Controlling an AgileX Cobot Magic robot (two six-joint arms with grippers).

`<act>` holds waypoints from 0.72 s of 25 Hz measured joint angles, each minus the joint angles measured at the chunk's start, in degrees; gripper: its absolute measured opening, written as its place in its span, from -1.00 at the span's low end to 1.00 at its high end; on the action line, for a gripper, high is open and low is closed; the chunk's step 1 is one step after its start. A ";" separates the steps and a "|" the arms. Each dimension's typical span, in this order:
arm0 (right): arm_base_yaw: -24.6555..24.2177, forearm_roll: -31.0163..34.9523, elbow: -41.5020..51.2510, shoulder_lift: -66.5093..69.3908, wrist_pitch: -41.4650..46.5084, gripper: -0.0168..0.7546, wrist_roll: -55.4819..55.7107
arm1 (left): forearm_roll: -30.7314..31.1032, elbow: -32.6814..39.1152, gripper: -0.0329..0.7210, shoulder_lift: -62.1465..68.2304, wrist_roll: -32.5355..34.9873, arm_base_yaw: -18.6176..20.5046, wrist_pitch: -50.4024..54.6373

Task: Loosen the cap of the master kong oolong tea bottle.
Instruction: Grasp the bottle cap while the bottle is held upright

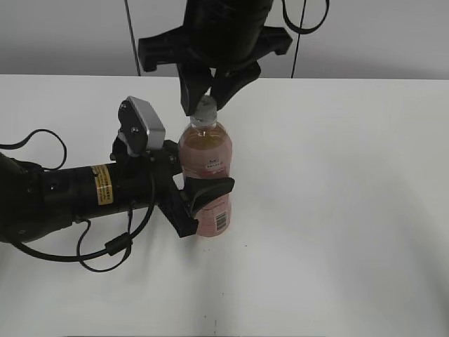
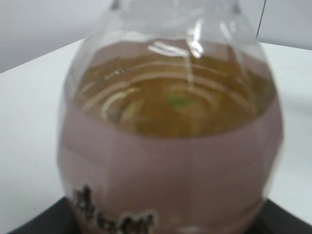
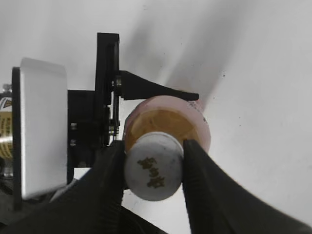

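The master kong oolong tea bottle (image 1: 205, 158) stands upright on the white table, with amber-pink tea and a pink-and-white label. It fills the left wrist view (image 2: 170, 146) and shows from above in the right wrist view (image 3: 192, 114). My left gripper (image 1: 203, 200) comes in from the left and is shut on the bottle's body. The white cap (image 1: 205, 109) with a dark mark on top (image 3: 154, 166) sits on the bottle's neck. My right gripper (image 1: 205, 98) hangs from above, and its two black fingers (image 3: 154, 168) are shut on the cap's sides.
The white table (image 1: 337, 210) spreads to the right and front of the bottle. The left arm's black body and cables (image 1: 63, 196) lie across the table's left side. A grey wall runs behind the table.
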 joint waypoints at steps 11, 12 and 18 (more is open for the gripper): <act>0.00 0.43 0.00 -0.06 -0.05 -0.25 -54.07 | 0.08 0.00 0.11 0.00 0.07 0.04 -0.06; 0.00 0.44 0.00 -0.06 -0.05 -0.25 -59.25 | 0.08 0.00 0.11 0.00 0.07 0.04 -0.06; 0.00 0.49 0.00 -0.06 0.00 -0.25 -67.64 | 0.08 0.00 0.11 0.00 0.07 0.04 -0.06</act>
